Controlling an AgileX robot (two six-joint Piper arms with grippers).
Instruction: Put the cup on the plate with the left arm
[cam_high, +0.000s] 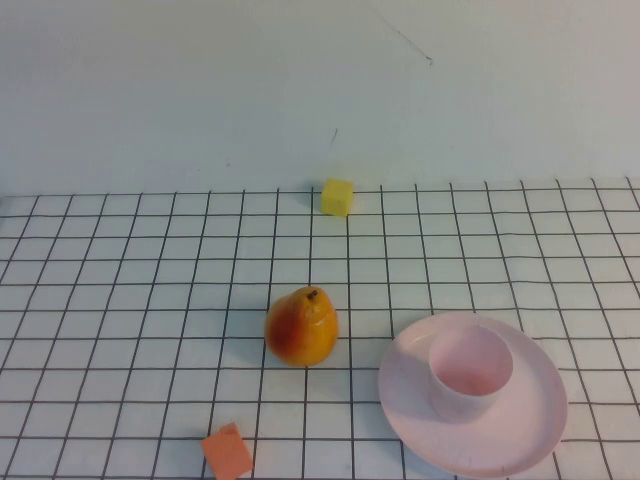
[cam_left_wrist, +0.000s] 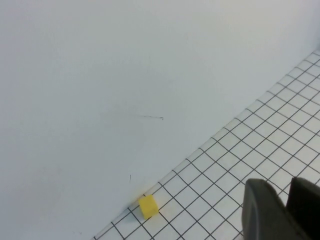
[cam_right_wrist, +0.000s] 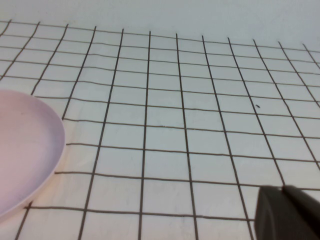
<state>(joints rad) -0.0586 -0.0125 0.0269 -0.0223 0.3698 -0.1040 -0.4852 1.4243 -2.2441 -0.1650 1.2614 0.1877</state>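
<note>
While both grippers sit off-table, cup (cam_high: 470, 373) stands on plate (cam_high: 530, 425).

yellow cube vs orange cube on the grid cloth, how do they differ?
The small yellow cube sits at the far edge by the wall; the small orange cube lies at the near edge, left of the pale pink plate. The orange one looks larger here. Both are blocky and stand alone. Neither gripper shows in the high view.

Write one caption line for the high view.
Cup upright on plate; pear beside; no pincer visible.
</note>
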